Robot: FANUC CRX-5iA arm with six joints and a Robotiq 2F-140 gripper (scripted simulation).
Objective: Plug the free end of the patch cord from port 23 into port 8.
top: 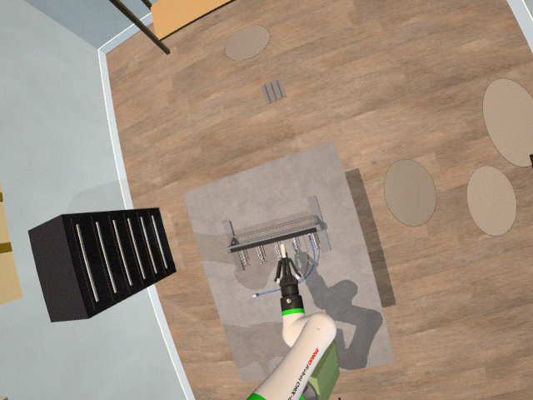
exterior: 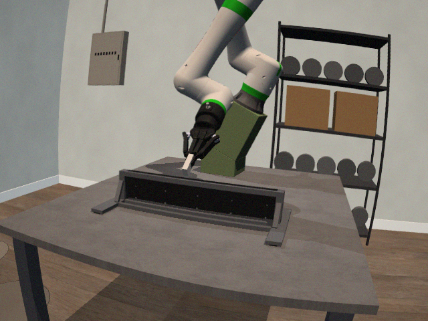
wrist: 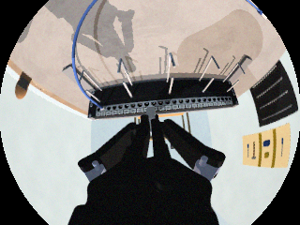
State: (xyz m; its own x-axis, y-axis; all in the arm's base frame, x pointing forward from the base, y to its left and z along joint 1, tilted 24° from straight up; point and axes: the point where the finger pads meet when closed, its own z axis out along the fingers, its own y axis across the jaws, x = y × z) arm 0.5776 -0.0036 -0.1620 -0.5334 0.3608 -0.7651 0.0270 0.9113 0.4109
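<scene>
The dark patch-panel rack [top: 275, 234] stands on the grey table; the exterior view shows its back side [exterior: 202, 200]. A blue cord [top: 306, 271] leaves a port near the rack's right end and curves across the table. Its free end, a pale plug [top: 255, 295], lies loose on the table to the left of my wrist. My gripper [top: 282, 250] is shut, with its pale fingertips pointing at the rack's front near the middle ports. It holds nothing. In the wrist view the fingertips [wrist: 152, 122] sit just before the port row [wrist: 165, 105]. I cannot tell whether they touch it.
Several short grey hooks stick out from the rack's front. The green robot base [exterior: 235, 141] stands on the table behind the gripper. A black drawer cabinet [top: 103, 262] is off the table to the left, and a shelf unit [exterior: 328, 103] stands at the wall.
</scene>
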